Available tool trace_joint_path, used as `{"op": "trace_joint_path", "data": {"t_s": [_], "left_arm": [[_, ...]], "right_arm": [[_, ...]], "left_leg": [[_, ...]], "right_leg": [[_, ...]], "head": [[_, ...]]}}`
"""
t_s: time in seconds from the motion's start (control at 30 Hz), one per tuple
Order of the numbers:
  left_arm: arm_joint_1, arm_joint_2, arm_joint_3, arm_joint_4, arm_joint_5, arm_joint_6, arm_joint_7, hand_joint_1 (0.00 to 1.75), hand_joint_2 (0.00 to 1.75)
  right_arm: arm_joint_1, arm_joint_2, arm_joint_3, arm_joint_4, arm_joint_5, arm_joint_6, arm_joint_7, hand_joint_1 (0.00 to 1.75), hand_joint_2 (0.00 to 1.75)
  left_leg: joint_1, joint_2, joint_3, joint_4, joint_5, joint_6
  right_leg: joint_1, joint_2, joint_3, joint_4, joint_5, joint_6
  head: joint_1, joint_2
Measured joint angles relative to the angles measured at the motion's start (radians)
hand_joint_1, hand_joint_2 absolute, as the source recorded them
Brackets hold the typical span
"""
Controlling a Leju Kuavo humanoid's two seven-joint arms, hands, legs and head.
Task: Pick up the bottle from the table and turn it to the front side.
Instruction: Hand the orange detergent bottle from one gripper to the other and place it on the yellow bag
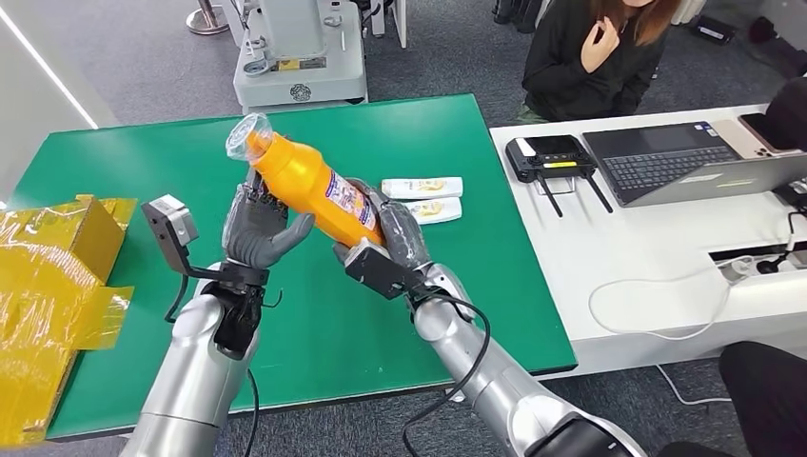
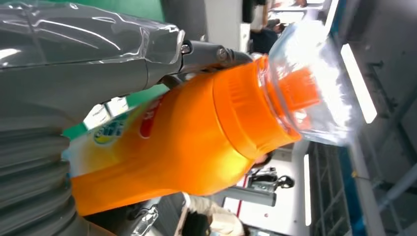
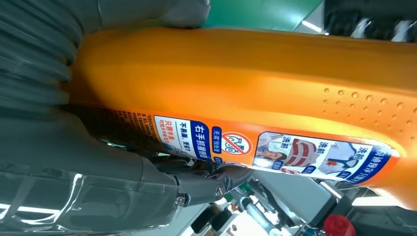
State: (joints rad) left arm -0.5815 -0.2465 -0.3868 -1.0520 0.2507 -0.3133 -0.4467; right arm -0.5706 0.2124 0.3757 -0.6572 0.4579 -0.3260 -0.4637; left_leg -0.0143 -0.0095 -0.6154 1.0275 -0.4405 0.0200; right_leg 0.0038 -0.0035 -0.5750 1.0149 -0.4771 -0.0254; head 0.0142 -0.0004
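An orange bottle (image 1: pixel 305 181) with a clear cap cover is held tilted in the air above the green table (image 1: pixel 428 124), cap toward the far left. My right hand (image 1: pixel 395 238) grips its base end, and the printed label (image 3: pixel 275 152) faces that palm, with the right hand (image 3: pixel 74 162) wrapped around the bottle (image 3: pixel 246 73). My left hand (image 1: pixel 257 233) stands under the bottle's shoulder with fingers spread, its fingertips touching the underside. In the left wrist view the left hand (image 2: pixel 98 73) lies along the bottle (image 2: pixel 196 137) near the shoulder.
Two white tubes (image 1: pixel 423 188) lie on the green table beyond the hands. Crumpled yellow packaging (image 1: pixel 57 267) sits at the table's left end. A white table (image 1: pixel 666 248) to the right carries a laptop (image 1: pixel 685 157) and a controller (image 1: pixel 547 152). A person (image 1: pixel 590 57) sits behind.
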Motion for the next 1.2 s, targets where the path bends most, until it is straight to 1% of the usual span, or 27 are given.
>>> {"op": "trace_joint_path", "data": {"t_s": [0.17,0.33,0.5,0.7,0.83,0.97,1.2], "left_arm": [[-0.064,-0.016,0.001,0.120,0.035,-0.022,-0.013,0.00,1.75],[-0.098,-0.024,0.002,0.215,0.049,-0.035,-0.020,0.00,1.75],[-0.105,-0.009,0.003,0.274,0.048,-0.044,-0.027,0.00,1.75],[-0.103,0.020,0.006,0.306,0.040,-0.055,-0.039,0.00,1.75],[-0.107,0.030,0.017,0.308,0.026,-0.029,-0.060,0.00,1.75],[-0.106,0.034,0.020,0.308,0.018,-0.014,-0.068,1.75,1.75],[-0.105,0.029,0.020,0.308,0.067,-0.076,-0.045,1.75,1.75]], "right_arm": [[-0.005,0.020,0.023,0.021,0.046,-0.035,0.016,1.75,1.75],[-0.010,0.028,0.053,0.053,0.091,-0.040,0.041,1.75,1.75],[-0.021,0.028,0.078,0.110,0.132,-0.043,0.068,1.75,1.75],[-0.014,0.012,0.089,0.165,0.144,-0.044,0.072,1.75,1.75],[0.004,-0.003,0.097,0.191,0.146,-0.043,0.082,1.75,1.75],[0.017,-0.013,0.104,0.200,0.145,-0.053,0.081,1.75,1.75],[0.020,-0.031,0.102,0.202,0.127,-0.065,0.067,1.75,1.75]], "left_leg": [[0.000,0.000,0.000,0.000,0.000,0.000],[0.000,0.000,0.000,0.000,0.000,0.000],[0.000,0.000,0.000,0.000,0.000,0.000],[0.000,0.000,0.000,0.000,0.000,0.000],[0.000,0.000,0.000,0.000,0.000,0.000],[0.000,0.000,0.000,0.000,0.000,0.000],[0.000,0.000,0.000,0.000,0.000,0.000]], "right_leg": [[0.000,0.000,0.000,0.000,0.000,0.000],[0.000,0.000,0.000,0.000,0.000,0.000],[0.000,0.000,-0.001,0.000,0.000,0.000],[0.000,0.000,-0.001,0.000,0.000,0.000],[0.000,0.000,-0.001,0.000,0.000,0.000],[0.000,0.000,-0.001,0.000,0.000,0.000],[0.000,0.000,-0.001,0.000,0.000,0.000]], "head": [[0.000,0.000],[0.000,0.000],[0.000,0.000],[0.000,0.000],[0.000,0.000],[0.000,0.000],[0.000,0.000]]}}
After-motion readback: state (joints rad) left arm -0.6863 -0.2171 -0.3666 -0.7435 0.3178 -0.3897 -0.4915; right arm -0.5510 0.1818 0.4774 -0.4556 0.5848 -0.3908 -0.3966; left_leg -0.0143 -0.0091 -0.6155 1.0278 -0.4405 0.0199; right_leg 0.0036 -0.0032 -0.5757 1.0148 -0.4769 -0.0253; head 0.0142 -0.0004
